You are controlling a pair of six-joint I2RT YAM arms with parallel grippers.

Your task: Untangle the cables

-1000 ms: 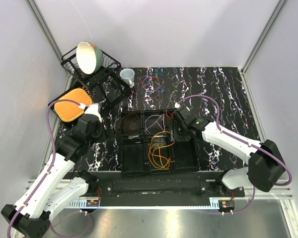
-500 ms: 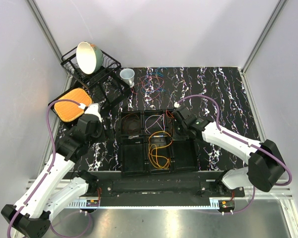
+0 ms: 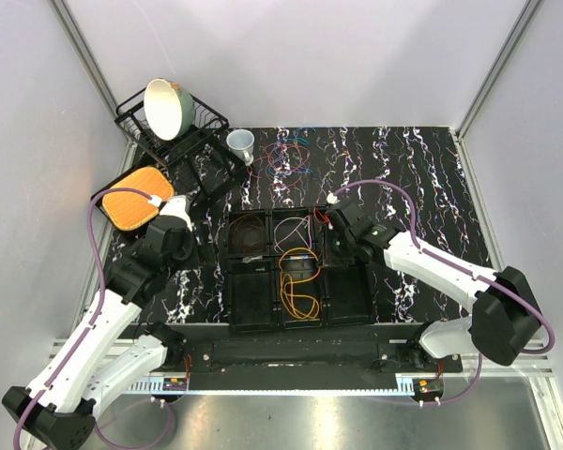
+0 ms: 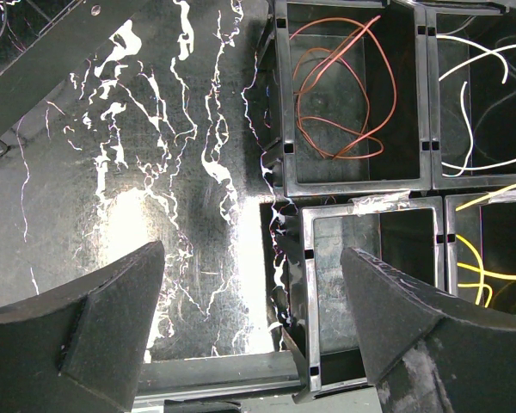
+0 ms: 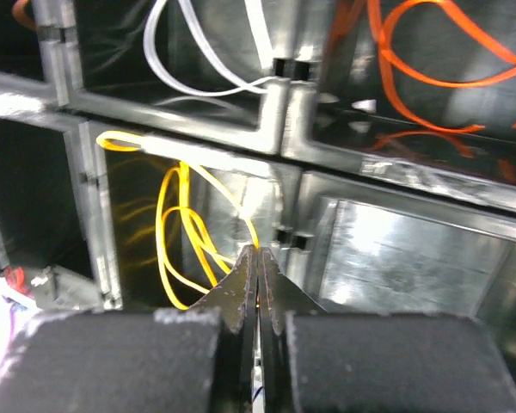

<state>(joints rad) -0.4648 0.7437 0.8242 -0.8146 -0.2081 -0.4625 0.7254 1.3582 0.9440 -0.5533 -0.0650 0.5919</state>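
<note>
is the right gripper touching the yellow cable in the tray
Touching. The right wrist view shows a strand of the yellow cable running straight into the shut tips of the right gripper, with no gap.

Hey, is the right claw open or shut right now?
Shut: the right claw has its fingertips pressed together, pinching the yellow cable.

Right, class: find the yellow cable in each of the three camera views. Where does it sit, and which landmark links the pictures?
Top external: the yellow cable loops in the front middle compartment of the black bin.
Left wrist: yellow cable at the right edge, lower half.
Right wrist: yellow cable lower left, running up to the tips of the shut right gripper.
Shared landmark: the white cable in the compartment just behind it.
</note>
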